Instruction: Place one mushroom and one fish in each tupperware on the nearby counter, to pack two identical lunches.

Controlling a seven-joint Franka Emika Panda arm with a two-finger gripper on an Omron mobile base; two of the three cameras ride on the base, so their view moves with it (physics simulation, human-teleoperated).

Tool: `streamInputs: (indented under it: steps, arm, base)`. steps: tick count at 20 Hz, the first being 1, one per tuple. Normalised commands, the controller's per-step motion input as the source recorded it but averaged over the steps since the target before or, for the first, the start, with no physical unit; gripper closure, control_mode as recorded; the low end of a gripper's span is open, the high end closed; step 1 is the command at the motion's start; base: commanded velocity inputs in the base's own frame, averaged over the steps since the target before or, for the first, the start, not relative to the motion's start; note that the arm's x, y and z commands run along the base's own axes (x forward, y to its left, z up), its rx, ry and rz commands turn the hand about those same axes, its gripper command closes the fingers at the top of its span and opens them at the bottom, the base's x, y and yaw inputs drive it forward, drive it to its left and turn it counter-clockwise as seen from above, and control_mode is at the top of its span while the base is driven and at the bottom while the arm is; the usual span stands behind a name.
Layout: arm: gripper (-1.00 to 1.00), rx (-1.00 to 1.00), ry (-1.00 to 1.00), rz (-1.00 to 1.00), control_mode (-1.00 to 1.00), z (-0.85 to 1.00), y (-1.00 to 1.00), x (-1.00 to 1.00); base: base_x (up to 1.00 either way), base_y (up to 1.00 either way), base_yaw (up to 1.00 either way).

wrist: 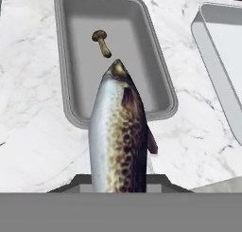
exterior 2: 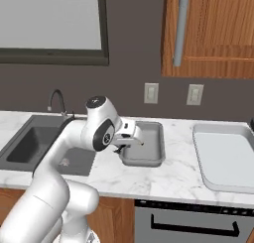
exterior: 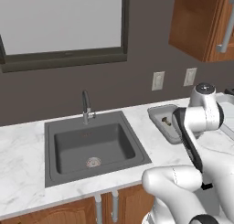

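- Two tubs sit on the white marble counter [exterior 2: 163, 180]: the smaller, deeper tupperware [wrist: 73, 84] just ahead of the hand [exterior 2: 130, 140], and the larger, shallow one [exterior 2: 223, 157] to its right, well apart.
- One mushroom [wrist: 101, 41] lies inside the small tub, toward its far end, tipped on its side.
- The fish [wrist: 119, 136] is clamped in the hand, head pointing toward the small tub, hanging above the tub's near rim and the counter in front of it.
- The fingers show on both sides of the fish's body in the hand view; the grip seems to be around mid-body.
- Handling, as a judgement: the fish looks long, smooth and likely slippery, with the free head end liable to swing. A grip around mid-body, as here, sits steadier.
- The mushroom looks small and light; it could roll if the fish lands on it.
- The sink [exterior: 91, 145] lies to the left.
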Motion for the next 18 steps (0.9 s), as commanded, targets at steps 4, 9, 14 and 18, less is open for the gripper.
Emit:
streamInputs:
  steps: [4,9,14,18]
  arm:
    - [1.00,0.00,0.01,0.00,-1.00,-0.22,-0.04,0.55]
    - [1.00,0.00,0.03,0.00,-1.00,-0.11,-0.18,0.47]
    - [1.00,0.00,0.03,0.00,-1.00,-0.10,-0.21,0.41]
    - [1.00,0.00,0.01,0.00,-1.00,-0.16,-0.09,0.39]
  base:
    - [0.00,0.00,0.00]
    - [0.00,0.00,0.00]
    - [0.00,0.00,0.00]
    - [0.00,0.00,0.00]
